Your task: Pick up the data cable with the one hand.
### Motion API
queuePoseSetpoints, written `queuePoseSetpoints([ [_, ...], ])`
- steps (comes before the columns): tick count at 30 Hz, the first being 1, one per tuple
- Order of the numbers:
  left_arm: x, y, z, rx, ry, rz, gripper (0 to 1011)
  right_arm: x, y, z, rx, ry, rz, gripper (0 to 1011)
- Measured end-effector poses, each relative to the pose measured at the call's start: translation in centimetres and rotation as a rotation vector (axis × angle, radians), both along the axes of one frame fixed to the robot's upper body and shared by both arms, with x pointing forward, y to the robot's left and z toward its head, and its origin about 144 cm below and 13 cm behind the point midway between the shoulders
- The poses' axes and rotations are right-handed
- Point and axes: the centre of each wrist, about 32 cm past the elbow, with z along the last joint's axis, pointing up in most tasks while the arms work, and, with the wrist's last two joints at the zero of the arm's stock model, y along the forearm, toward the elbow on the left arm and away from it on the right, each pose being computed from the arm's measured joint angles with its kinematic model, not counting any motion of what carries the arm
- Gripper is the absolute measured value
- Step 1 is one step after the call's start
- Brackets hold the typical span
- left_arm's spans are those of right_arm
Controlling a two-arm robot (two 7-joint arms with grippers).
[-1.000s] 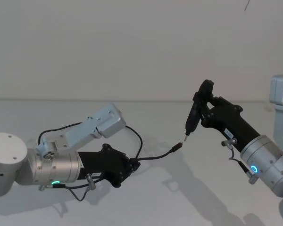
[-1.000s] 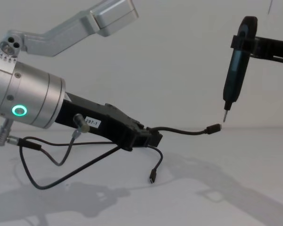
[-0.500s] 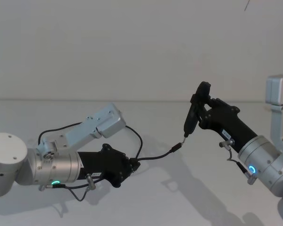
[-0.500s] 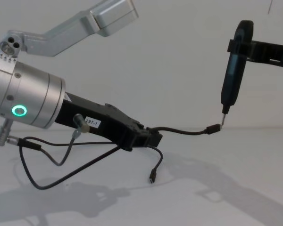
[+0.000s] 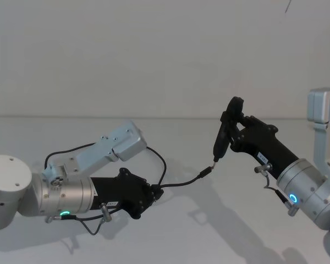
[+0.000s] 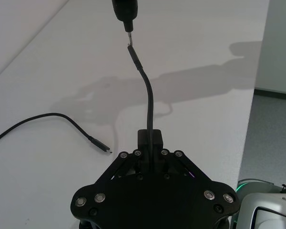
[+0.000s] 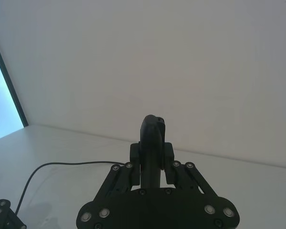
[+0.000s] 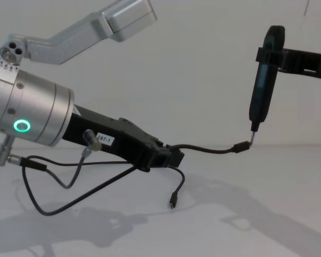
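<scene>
Currently the left black blocky gripper (image 8: 168, 157) is clamped on the thin black data cable (image 8: 206, 149), held above the white table (image 8: 289, 176) with one plug sticking forward and the other end drooping. Right gripper (image 5: 235, 128) grips a slim black pen-shaped tool (image 8: 261, 91), fingers closed around it, its metal tip at the raised plug.

Even, fairly bright light. The arms cast soft grey shadows on the white surface (image 8: 289, 176). Focus is sharp, without glare
</scene>
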Motion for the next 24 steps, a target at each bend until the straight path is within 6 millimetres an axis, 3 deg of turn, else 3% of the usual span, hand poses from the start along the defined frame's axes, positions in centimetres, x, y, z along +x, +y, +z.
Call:
queuePoseSetpoints([
  [24, 0.0, 0.0, 0.0, 0.0, 0.0, 0.0, 42, 0.01, 0.01, -0.04, -0.004, -0.003, 0.003, 279],
])
